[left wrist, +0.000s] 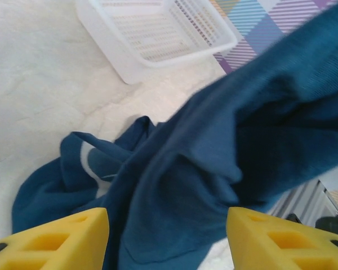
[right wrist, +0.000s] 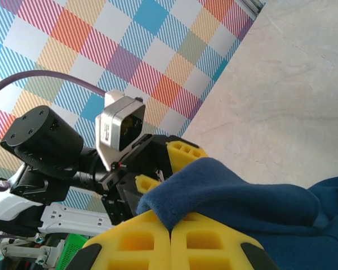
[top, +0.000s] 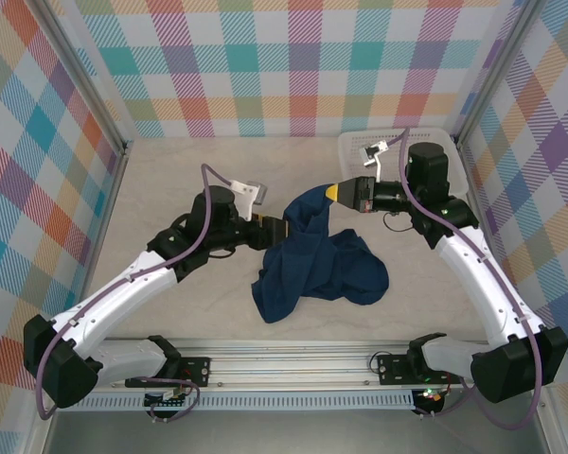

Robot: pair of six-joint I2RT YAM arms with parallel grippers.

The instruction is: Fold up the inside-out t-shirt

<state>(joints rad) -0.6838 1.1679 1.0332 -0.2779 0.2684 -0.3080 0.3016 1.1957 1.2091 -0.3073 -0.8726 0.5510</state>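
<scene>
- Centrally, the t-shirt [top: 312, 270] lies crumpled on the table [top: 170, 180], with 1 corner raised off it.
- Right gripper [top: 333, 192]: fingers clenched together on that raised fold.
- Left gripper [top: 282, 229]: just beside it, its 2 fingers spread apart, cloth hanging loose between them.

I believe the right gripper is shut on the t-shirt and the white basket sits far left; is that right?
Not quite: the top view shows the white basket in the far right corner; the right gripper is shut on the t-shirt.
</scene>
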